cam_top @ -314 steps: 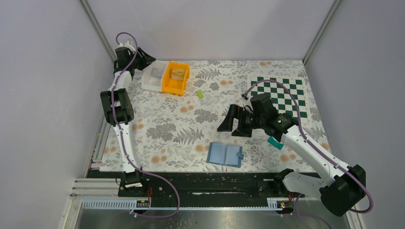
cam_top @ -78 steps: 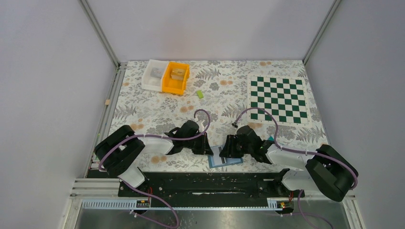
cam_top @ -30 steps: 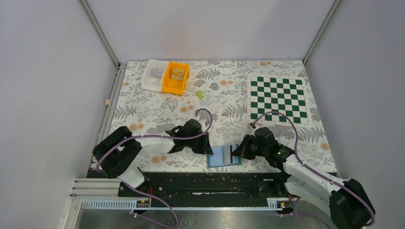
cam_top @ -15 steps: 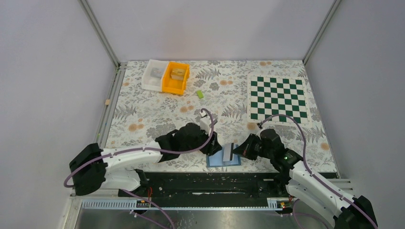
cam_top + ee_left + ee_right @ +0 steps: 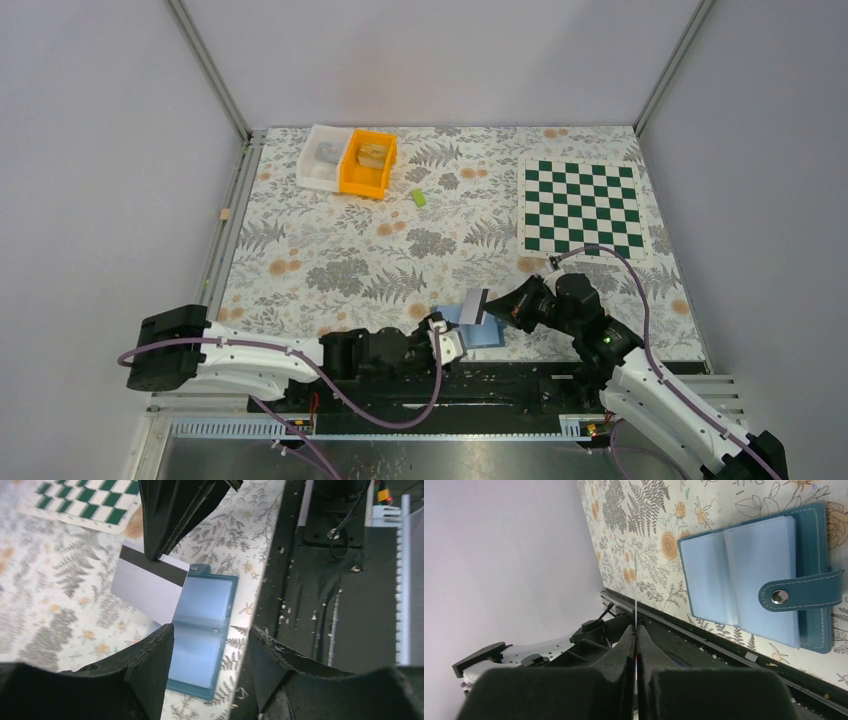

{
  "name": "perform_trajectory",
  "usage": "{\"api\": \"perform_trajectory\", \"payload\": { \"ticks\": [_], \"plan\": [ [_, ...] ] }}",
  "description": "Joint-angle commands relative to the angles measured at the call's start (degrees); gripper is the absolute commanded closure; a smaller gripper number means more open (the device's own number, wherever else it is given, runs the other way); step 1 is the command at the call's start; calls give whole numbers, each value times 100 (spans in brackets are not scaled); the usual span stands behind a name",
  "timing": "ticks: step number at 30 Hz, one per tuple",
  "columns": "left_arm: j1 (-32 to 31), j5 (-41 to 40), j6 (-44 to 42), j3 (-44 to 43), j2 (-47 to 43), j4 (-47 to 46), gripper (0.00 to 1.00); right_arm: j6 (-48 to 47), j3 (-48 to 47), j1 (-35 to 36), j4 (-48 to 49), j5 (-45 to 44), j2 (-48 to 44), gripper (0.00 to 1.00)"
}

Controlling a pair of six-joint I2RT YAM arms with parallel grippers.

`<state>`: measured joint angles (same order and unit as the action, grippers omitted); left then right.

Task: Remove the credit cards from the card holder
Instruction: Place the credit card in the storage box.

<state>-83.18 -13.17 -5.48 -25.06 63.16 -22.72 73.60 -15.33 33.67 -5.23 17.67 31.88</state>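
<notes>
The blue card holder (image 5: 485, 335) lies open on the floral table near the front edge; its clear sleeves and snap strap show in the right wrist view (image 5: 764, 595). My right gripper (image 5: 498, 308) is shut on a grey credit card (image 5: 474, 303) with a black stripe, holding it above the holder's left half. That card is edge-on in the right wrist view (image 5: 636, 580) and flat-on in the left wrist view (image 5: 145, 582). My left gripper (image 5: 210, 630) is open and low over the front edge, with the card holder (image 5: 202, 625) seen between its fingers and nothing held.
A yellow bin (image 5: 368, 163) and a white bin (image 5: 322, 158) stand at the back left. A small lime-green block (image 5: 418, 197) lies near them. A chessboard (image 5: 585, 208) is at the back right. The black mounting rail (image 5: 520, 378) runs along the near edge.
The left gripper let go of the holder's left side, opened, and drew back to the near edge. The right gripper has pulled the grey card clear of the holder and raised it.
</notes>
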Motion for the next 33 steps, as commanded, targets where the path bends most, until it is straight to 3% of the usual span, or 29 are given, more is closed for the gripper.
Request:
{"api": "perform_trajectory", "payload": {
  "ticks": [1, 7, 19, 21, 25, 28, 30, 33],
  "plan": [
    [-289, -835, -1509, -35, 95, -971, 43, 339, 7, -36, 251, 113, -179, 100],
    [-510, -1512, -2119, -190, 586, -1318, 39, 361, -44, -37, 206, 207, -256, 100],
    [-542, -1520, -2473, -481, 1378, -1685, 45, 508, 119, -36, 123, 295, -647, 100],
    [-558, -1654, -2476, -533, 1447, -1698, 54, 518, 148, -38, 120, 306, -688, 100],
    [-594, -1864, -2376, -613, 1425, -1559, 85, 488, 185, -40, 160, 360, -701, 100],
    [-594, -1943, -2267, -651, 1366, -1339, 98, 445, 197, -36, 196, 395, -668, 100],
    [-593, -2080, -2142, -649, 1328, -1255, 100, 424, 197, -36, 258, 446, -661, 97],
    [-559, -2227, -1798, -672, 1201, -1083, 100, 304, 190, -41, 261, 404, -757, 81]
  ]
}}
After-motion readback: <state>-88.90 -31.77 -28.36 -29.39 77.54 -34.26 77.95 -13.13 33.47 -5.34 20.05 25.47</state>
